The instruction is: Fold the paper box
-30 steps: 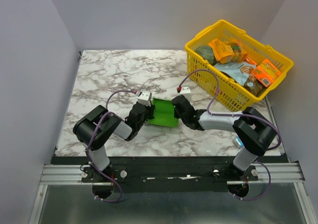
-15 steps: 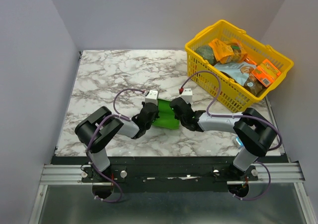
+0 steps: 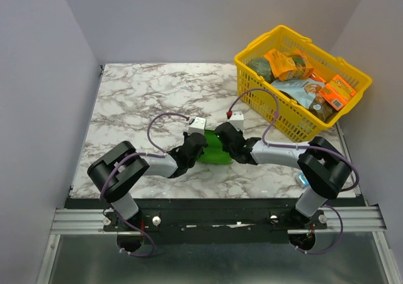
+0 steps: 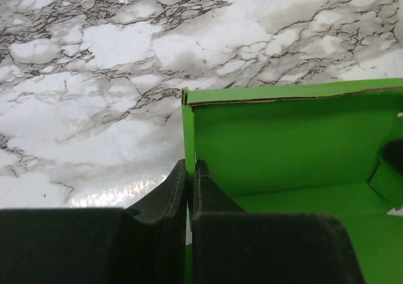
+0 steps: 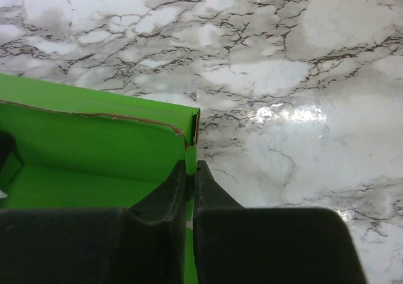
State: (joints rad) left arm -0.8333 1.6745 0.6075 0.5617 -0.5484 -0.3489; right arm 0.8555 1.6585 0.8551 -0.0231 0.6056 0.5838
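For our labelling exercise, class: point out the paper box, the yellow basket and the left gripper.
paper box (image 3: 214,150): top view, its visible green panel.
yellow basket (image 3: 259,42): top view, its left rim.
left gripper (image 4: 190,170): left wrist view, fingertips pinching the box's side wall.

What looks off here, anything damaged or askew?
Minor only: the paper box has a wavy, ragged folded edge on its far wall, not flush at the corner. Left fingers and right fingers pinch opposite side walls. Yellow basket upright, nothing spilled.

There is 1 green paper box (image 3: 215,153), 1 yellow basket (image 3: 267,104) at the far right, 1 marble table (image 3: 138,95), and 2 grippers: left gripper (image 4: 189,170), right gripper (image 5: 190,170).
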